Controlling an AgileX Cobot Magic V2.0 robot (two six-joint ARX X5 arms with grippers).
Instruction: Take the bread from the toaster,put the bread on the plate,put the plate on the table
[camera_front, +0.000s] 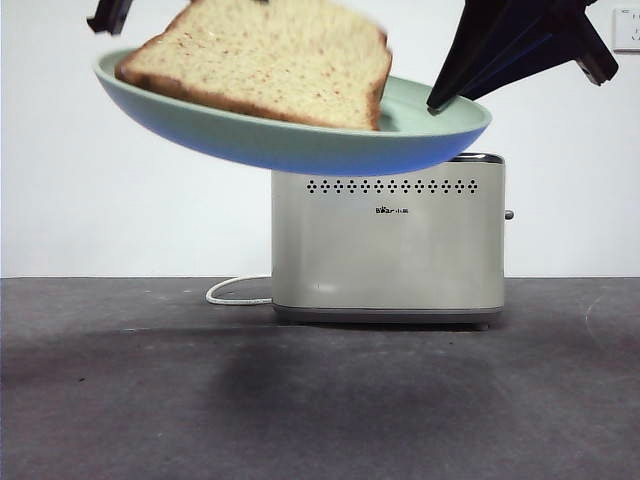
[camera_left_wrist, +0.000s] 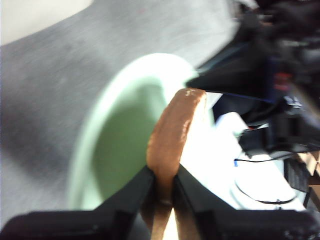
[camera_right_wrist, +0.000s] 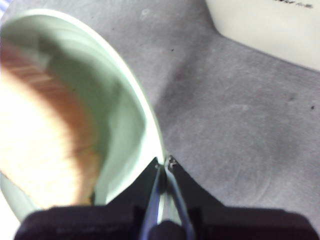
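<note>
While airborne, plate (camera_front: 300, 140) holding bread (camera_front: 270, 65)

The left gripper (camera_left_wrist: 165, 192) has two matte black, wedge-shaped fingers (camera_left_wrist: 132, 192). The right gripper (camera_right_wrist: 165, 175) has similar black tapered fingers (camera_right_wrist: 187, 192) with small silvery screws at the tips; its arm shows glossy black with bluish edges.

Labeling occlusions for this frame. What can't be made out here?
- Toaster slots: front view, hidden behind the raised plate.
- Bread top edge: front view, cut off by the frame.
- Bread's faces: left wrist view, only the blurred crust shows, pinched in the left hand.
- Plate's far rim: right wrist view, cut off; right hand grips the near rim.
</note>
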